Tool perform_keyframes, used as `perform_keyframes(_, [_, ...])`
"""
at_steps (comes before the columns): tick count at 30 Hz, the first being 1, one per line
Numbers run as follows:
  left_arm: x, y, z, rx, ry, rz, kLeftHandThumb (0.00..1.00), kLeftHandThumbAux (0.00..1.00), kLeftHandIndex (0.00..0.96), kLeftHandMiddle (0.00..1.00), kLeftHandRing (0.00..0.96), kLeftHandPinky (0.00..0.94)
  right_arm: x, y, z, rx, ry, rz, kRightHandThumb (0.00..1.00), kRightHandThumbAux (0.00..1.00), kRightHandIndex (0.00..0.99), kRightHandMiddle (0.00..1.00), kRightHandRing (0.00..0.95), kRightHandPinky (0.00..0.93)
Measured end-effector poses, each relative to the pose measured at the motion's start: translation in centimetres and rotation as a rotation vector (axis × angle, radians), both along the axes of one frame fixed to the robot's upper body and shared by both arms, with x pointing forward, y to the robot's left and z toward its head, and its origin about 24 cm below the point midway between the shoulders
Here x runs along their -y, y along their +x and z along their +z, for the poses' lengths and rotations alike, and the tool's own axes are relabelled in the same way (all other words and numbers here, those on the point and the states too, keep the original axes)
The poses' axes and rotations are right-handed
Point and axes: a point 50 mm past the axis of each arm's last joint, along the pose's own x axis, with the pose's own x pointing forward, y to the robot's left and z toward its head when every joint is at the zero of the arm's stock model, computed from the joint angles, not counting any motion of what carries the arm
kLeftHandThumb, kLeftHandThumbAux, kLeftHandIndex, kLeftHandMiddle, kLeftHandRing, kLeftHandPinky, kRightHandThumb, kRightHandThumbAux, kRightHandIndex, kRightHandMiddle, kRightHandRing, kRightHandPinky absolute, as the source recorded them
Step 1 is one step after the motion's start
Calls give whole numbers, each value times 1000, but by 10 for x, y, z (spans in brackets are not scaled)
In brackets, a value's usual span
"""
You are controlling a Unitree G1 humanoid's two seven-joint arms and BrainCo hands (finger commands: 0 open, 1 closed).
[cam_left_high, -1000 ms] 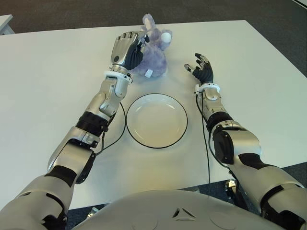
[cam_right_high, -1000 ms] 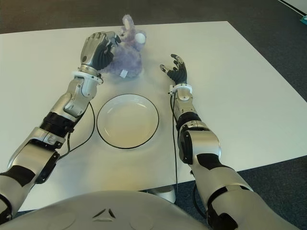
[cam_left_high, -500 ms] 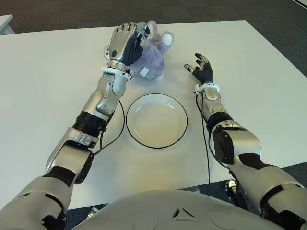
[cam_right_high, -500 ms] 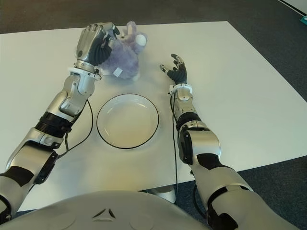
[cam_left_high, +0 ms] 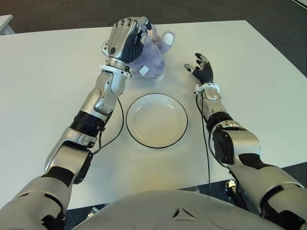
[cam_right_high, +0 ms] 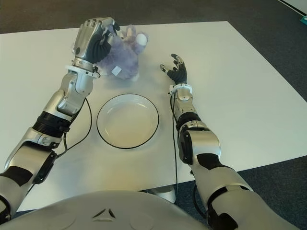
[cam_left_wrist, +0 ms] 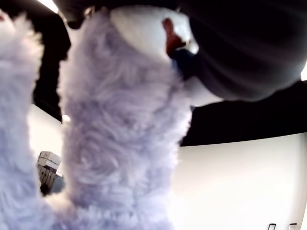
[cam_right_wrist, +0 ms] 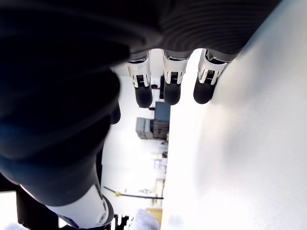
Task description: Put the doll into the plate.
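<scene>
Raised since before, left hand fingers clench doll; right hand relaxed.

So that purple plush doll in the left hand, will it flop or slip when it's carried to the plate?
Probably floppy: the doll is fluffy plush, so it may sag. It likely won't slip, since the left hand curls into its fur. It looks light and unbreakable.

The doll is partly hidden behind the left hand. In the left wrist view, the doll is cut off by two picture edges.
</scene>
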Motion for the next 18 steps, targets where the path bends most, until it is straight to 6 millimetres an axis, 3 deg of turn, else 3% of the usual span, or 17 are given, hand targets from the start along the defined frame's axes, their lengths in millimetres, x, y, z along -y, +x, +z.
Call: perform_keyframes(18, [3, 1, 16, 68, 42, -2, 854, 664, 402, 541, 827, 819, 0, 0, 0, 0, 1, 0, 336, 846, 152, 38, 0, 20])
